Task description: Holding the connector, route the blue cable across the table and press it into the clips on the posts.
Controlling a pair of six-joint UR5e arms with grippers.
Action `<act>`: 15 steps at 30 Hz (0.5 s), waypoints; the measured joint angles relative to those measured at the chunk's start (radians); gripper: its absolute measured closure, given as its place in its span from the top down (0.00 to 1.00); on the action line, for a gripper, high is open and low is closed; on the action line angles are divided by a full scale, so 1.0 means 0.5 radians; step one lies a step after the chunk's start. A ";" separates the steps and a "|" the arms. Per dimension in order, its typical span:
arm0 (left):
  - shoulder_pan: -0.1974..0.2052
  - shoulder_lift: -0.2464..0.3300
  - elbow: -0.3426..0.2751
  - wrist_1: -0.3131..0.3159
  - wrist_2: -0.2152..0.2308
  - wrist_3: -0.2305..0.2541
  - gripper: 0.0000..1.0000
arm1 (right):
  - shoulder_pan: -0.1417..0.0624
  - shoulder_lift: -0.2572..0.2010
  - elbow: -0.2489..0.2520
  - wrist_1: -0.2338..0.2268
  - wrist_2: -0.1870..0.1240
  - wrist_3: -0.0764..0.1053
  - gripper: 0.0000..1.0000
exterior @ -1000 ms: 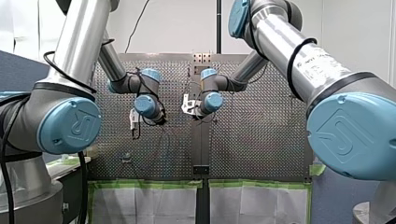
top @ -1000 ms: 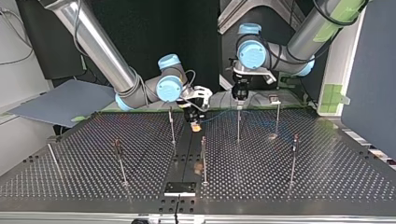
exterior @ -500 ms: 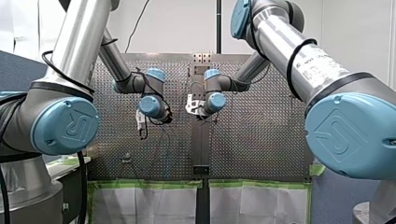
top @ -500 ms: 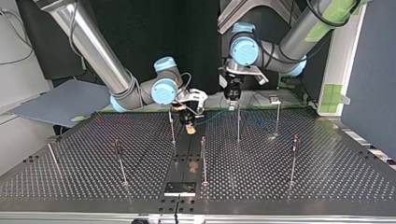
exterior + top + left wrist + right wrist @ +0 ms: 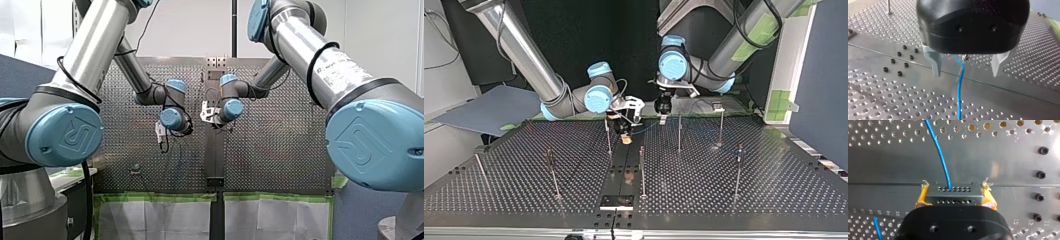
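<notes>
My right gripper [image 5: 955, 200] is shut on the grey connector [image 5: 954, 191], its yellow pads [image 5: 922, 196] clamping both sides. The blue cable [image 5: 941, 155] leaves the connector and runs ahead over the plate. In the top view this gripper [image 5: 625, 133] hangs low near the table's centre strip, beside a thin post [image 5: 608, 135]. My left gripper [image 5: 966, 68] is open, and the blue cable [image 5: 959, 86] passes loosely between its grey fingers [image 5: 933, 62] without touching them. In the top view it [image 5: 663, 116] hovers just right of my right gripper.
Several thin posts stand on the perforated table [image 5: 724, 200], among them one at the centre [image 5: 642, 170], one behind it to the right [image 5: 679, 132] and one further right [image 5: 721, 125]. A black plate [image 5: 616, 201] lies at the near edge.
My left arm has swung toward the table's middle, leftward in the top view, closing in on my right gripper. The right gripper with the connector has shifted slightly leftward and toward the near edge.
</notes>
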 joint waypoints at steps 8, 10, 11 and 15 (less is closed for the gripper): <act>0.003 -0.058 0.140 -0.013 -0.002 -0.060 1.00 | 0.000 -0.001 0.000 -0.003 0.000 -0.002 0.00; -0.002 -0.091 0.179 -0.039 -0.003 -0.062 1.00 | 0.000 -0.001 0.000 -0.003 -0.001 -0.001 0.00; -0.004 -0.106 0.196 -0.048 -0.004 -0.062 1.00 | 0.000 0.000 0.000 -0.002 -0.003 0.000 0.00; -0.008 -0.173 0.262 -0.053 -0.019 -0.072 1.00 | 0.000 0.000 0.000 -0.001 -0.021 0.003 0.00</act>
